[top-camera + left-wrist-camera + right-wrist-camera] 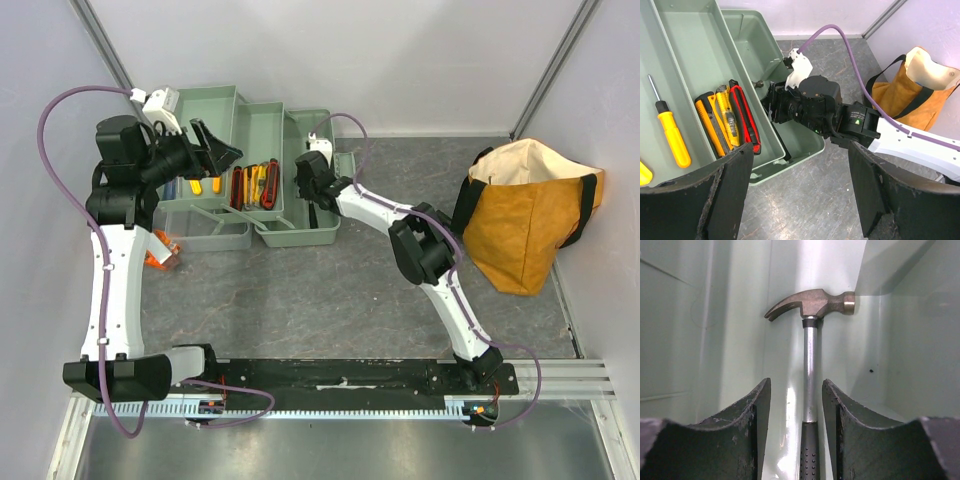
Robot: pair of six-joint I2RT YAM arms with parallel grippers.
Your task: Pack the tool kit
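Hammer point(810, 360) in toolbox point(700, 315): grip end cut off at frame bottom. Orange object point(165, 255) beside toolbox: half under left arm point(113, 285), unidentifiable.

Probably a robotics lab cell, plain white panel walls point(380, 60), aluminium corner posts point(556, 68), slotted mounting rail point(570, 378)

Table point(330, 300): toolbox point(295, 236), tan bag point(520, 230), unclear orange item point(163, 252)

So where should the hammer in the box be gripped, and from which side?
Probably by the hammer shaft, near its black grip, coming from above: it lies flat in the toolbox, and the open right gripper straddles the thin shaft.
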